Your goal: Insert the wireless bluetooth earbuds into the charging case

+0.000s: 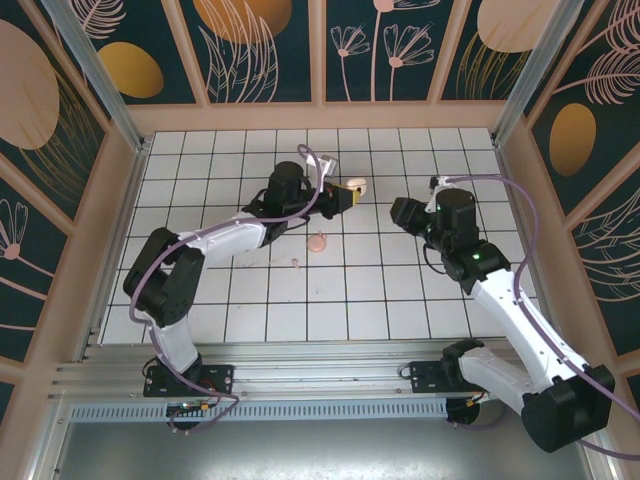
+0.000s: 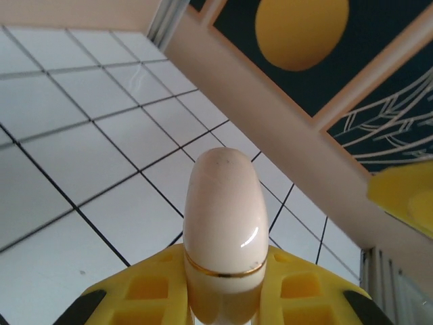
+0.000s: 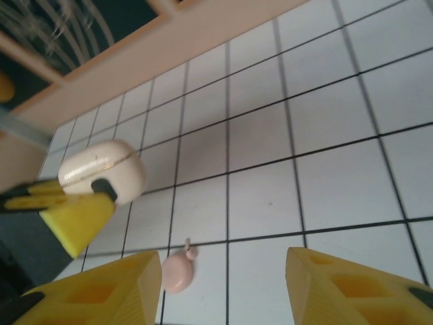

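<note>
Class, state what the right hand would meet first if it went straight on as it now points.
Most likely the white gridded tabletop: the open right hand aims at bare tiles. A small pale-pink plastic earbud sits just beside that line; depth is unclear.

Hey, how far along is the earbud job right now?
Done: left gripper holds the case, which looks closed. In hand: right gripper open, facing an earbud lying on the table. Left: open the case, pick up the earbud and seat it inside.
</note>
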{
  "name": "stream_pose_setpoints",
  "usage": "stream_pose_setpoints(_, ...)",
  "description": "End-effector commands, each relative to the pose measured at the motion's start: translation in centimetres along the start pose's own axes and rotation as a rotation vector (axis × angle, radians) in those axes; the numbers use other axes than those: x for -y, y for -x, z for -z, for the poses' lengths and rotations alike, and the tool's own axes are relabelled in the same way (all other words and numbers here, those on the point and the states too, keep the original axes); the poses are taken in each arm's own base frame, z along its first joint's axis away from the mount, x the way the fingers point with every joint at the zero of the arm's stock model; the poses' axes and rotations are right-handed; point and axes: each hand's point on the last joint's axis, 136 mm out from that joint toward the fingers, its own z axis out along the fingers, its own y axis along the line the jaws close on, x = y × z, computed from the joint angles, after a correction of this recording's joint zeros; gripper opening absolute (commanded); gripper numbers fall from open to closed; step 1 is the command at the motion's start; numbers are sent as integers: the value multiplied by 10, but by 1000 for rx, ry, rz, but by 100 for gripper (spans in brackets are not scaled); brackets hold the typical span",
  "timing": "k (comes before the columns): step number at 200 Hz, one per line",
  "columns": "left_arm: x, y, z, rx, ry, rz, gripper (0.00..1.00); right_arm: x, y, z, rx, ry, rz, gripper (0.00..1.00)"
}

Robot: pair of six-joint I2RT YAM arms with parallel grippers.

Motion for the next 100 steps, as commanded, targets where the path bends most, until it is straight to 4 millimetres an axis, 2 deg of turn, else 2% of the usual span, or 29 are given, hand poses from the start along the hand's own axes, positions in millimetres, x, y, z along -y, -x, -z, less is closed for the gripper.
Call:
stream_pose_setpoints(1, -8, -20, -22, -78, 47, 214, 4, 30, 7, 9, 58, -110, -179, 52)
stream_pose_setpoints(46, -13, -60, -67, -182, 76, 384, 5, 45, -3, 6, 33, -130, -233, 52)
stream_pose_setpoints(100, -28, -98, -105, -288, 135, 556, 6, 50, -7, 7, 30, -136, -229, 52)
